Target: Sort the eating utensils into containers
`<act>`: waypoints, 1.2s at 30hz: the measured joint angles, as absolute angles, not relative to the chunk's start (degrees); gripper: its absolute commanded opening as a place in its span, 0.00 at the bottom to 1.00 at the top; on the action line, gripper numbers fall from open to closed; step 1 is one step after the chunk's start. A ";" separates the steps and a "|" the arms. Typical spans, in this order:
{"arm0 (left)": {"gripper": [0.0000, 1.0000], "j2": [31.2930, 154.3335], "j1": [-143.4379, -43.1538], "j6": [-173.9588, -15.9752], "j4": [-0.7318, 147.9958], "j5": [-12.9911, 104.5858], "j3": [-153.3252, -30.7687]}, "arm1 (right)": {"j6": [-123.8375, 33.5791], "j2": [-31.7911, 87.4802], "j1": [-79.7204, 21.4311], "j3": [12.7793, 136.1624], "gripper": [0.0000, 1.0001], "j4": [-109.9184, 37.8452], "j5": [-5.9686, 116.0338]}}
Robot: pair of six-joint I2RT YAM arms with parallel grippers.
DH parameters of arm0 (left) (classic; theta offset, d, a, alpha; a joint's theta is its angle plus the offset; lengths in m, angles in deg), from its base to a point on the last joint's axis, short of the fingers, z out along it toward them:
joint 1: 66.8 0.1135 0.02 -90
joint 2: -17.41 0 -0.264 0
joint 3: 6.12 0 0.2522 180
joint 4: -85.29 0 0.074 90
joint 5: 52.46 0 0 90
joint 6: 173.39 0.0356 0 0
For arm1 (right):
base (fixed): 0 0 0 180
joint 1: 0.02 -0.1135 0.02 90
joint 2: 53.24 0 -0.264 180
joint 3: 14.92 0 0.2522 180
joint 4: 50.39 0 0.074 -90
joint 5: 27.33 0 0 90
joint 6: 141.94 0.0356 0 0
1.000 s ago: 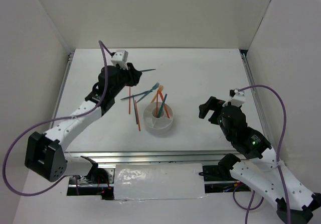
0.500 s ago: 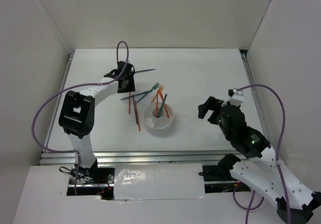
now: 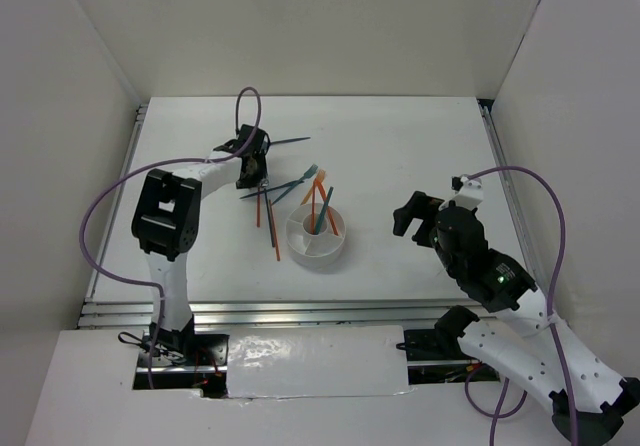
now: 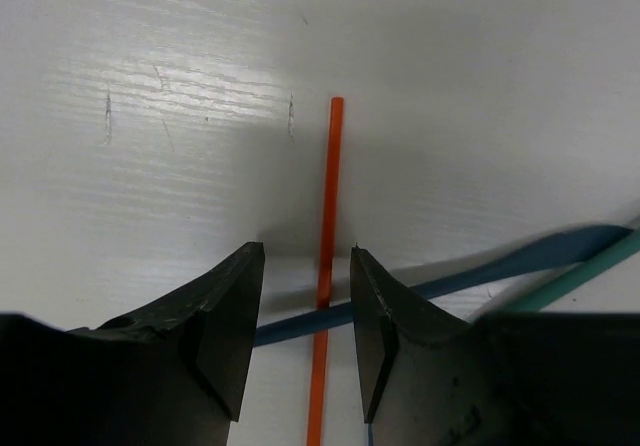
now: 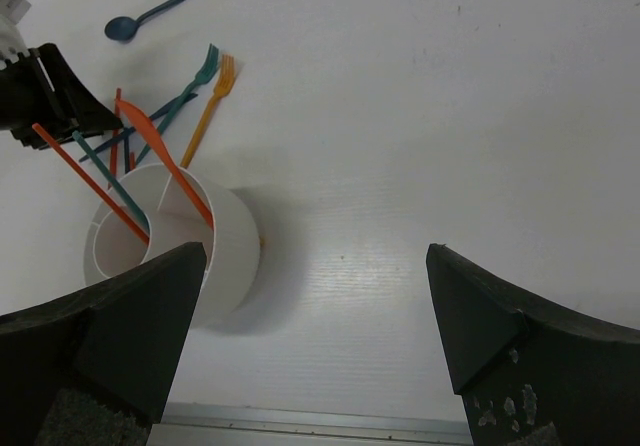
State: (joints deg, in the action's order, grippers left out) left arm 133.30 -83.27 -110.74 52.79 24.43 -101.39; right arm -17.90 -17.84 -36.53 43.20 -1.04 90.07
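My left gripper [image 3: 253, 172] [image 4: 306, 258] is open, low over the table. An orange chopstick [image 4: 329, 186] [image 3: 259, 206] lies between its jaws, touching neither. A dark blue knife [image 4: 480, 271] crosses over it, beside a teal fork handle [image 4: 590, 264]. The round white holder [image 3: 317, 251] [image 5: 215, 256] holds orange and teal chopsticks and an orange piece. A second orange chopstick [image 3: 273, 231], a teal fork [image 5: 196, 79], an orange fork [image 5: 212, 101] and the blue spoon [image 5: 150, 14] lie on the table. My right gripper [image 3: 410, 216] [image 5: 320, 296] is open and empty, right of the holder.
White walls close in the table at the left, back and right. A metal rail [image 3: 250, 311] runs along the near edge. The purple cable [image 3: 245, 106] loops above the left wrist.
The left arm has swung up and its gripper has come down toward the orange chopstick. The right arm has barely moved. The utensils lie as before.
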 measured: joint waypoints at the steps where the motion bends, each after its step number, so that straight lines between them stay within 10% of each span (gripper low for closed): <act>1: 0.50 134.27 -83.27 -110.74 52.46 24.41 -101.92 | -17.90 -17.84 -36.53 43.20 1.00 -1.04 90.05; 8: 0.39 135.62 -83.13 -110.85 52.90 23.71 -102.88 | -17.90 -17.45 -36.53 43.22 1.00 -1.04 89.98; 17: 0.00 135.49 -82.57 -110.79 53.35 24.37 -102.77 | -17.90 -17.10 -36.53 43.92 1.00 -1.06 89.83; 36: 0.00 111.86 -81.98 -106.20 49.22 4.70 -99.34 | -17.88 -18.89 -36.64 44.22 1.00 -1.04 88.96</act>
